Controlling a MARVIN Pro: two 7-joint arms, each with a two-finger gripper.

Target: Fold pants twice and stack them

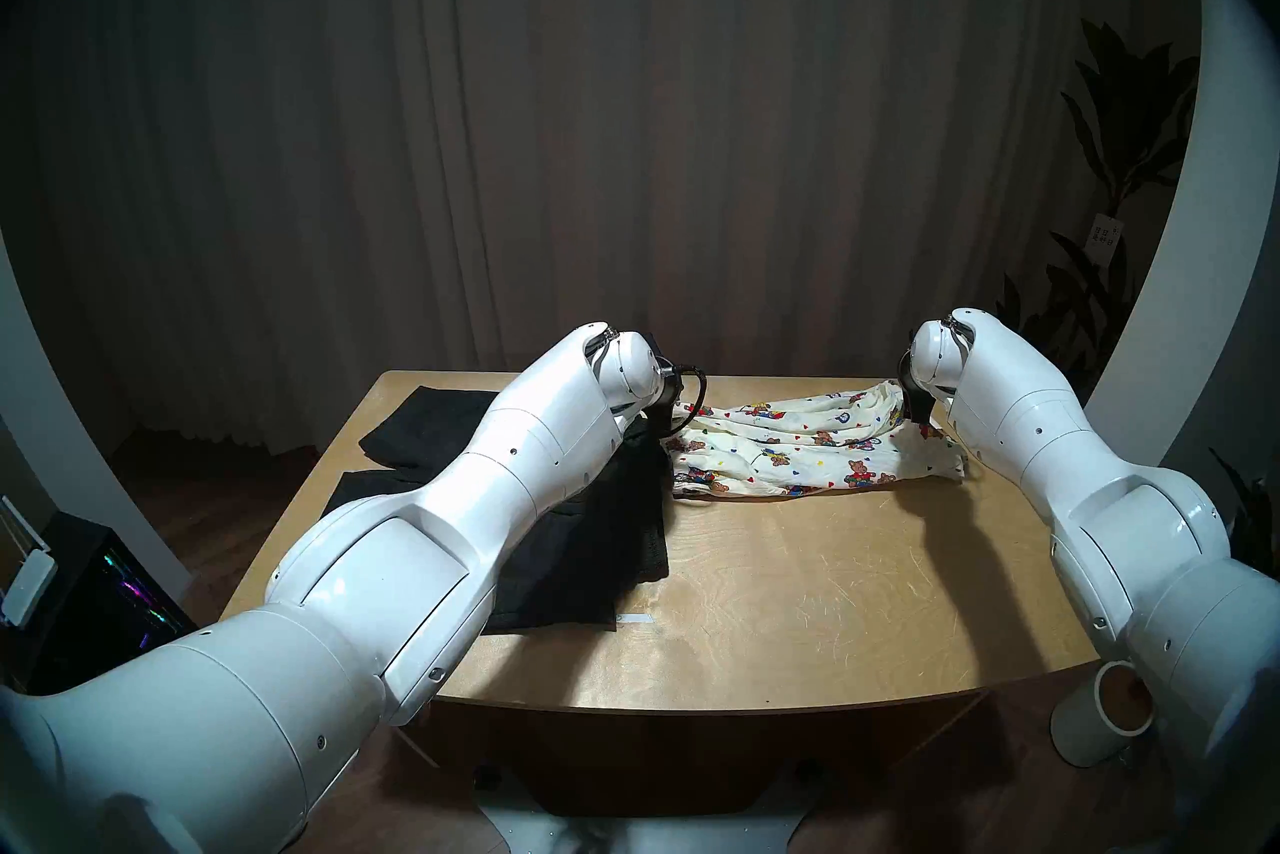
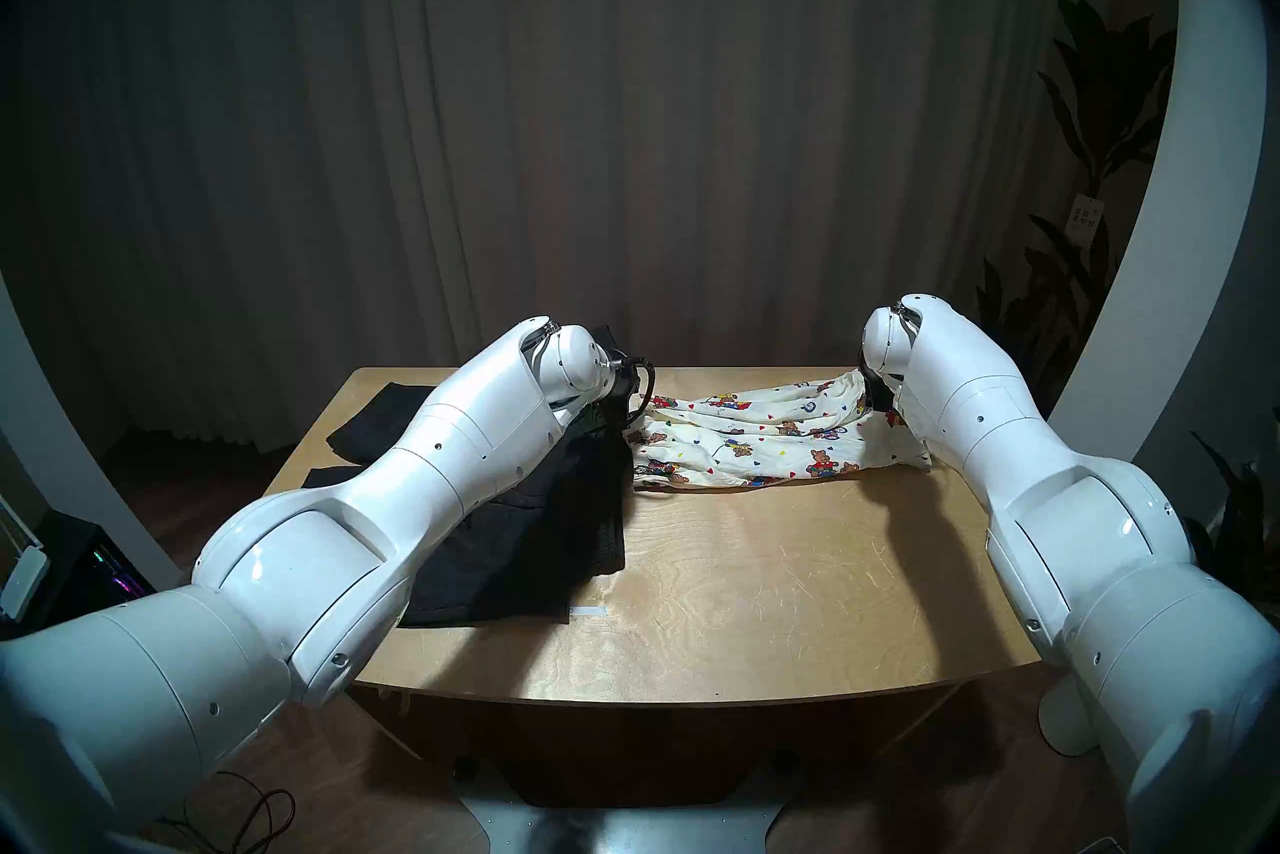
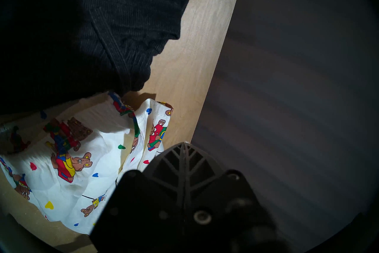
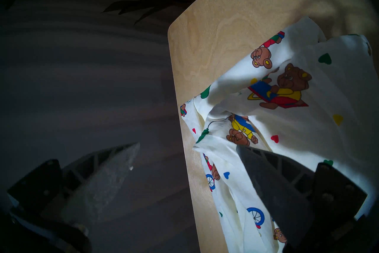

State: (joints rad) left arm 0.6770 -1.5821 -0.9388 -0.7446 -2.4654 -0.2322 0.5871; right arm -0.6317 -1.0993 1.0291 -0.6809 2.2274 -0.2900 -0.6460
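Behind the wooden table (image 1: 796,589) hangs a dark curtain; on the table the black pants (image 1: 589,547) lie at the left, partly under the left arm, and the teddy-bear pants (image 1: 796,450) lie stretched across the far edge, between the two wrists. From the head views neither pincer is clear; each wrist hides its own fingers.

From the left wrist, the left gripper (image 3: 184,143) has its fingers pressed together to one point at the far table edge; the cream cloth (image 3: 82,164) lies just beside it, but whether a hem is pinched inside I cannot tell.

From the right wrist, the right gripper (image 4: 187,147) stands wide open; one finger (image 4: 114,166) hangs beyond the table edge over the floor, the other rests over the bunched cloth (image 4: 276,86), and nothing is held.

To do this step well, I judge the right gripper should close on the whole corner, both layers together; then both ends should rise evenly and come toward the near side, so the fold lies flat and does not drag the black pair.
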